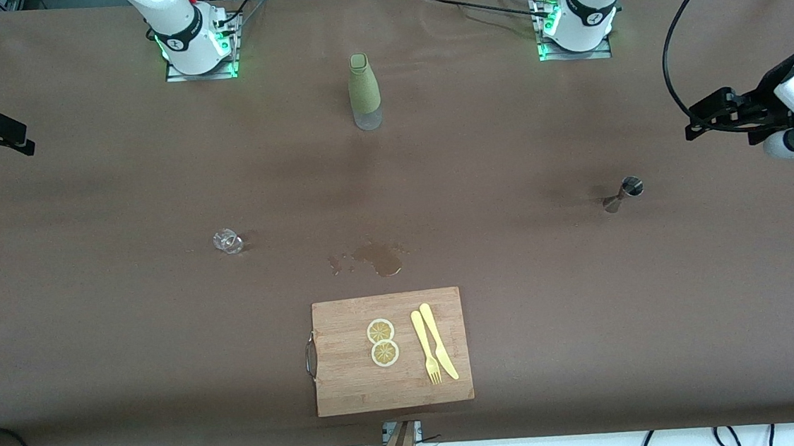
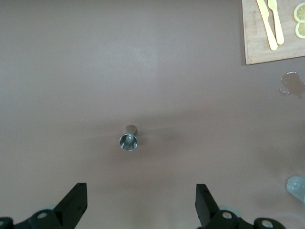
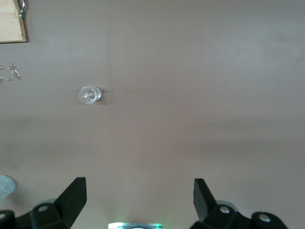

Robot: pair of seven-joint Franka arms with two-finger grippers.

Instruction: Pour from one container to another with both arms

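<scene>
A small steel jigger (image 1: 625,192) stands upright toward the left arm's end of the table; in the left wrist view the jigger (image 2: 128,140) shows its open mouth. A small clear glass (image 1: 228,241) stands toward the right arm's end, and the glass (image 3: 89,94) also appears in the right wrist view. My left gripper (image 1: 695,121) hangs open and holds nothing, high over the table top at its own end; its fingers (image 2: 76,202) are spread wide. My right gripper (image 1: 22,141) hangs open with nothing in it high over the table top at the right arm's end, fingers (image 3: 74,198) apart.
A green-sleeved bottle (image 1: 364,92) stands mid-table near the bases. A wet spill (image 1: 375,259) lies between the glass and the jigger. Nearer the front camera, a wooden cutting board (image 1: 342,383) carries two lemon slices (image 1: 382,342), a yellow fork (image 1: 425,347) and a yellow knife (image 1: 438,340).
</scene>
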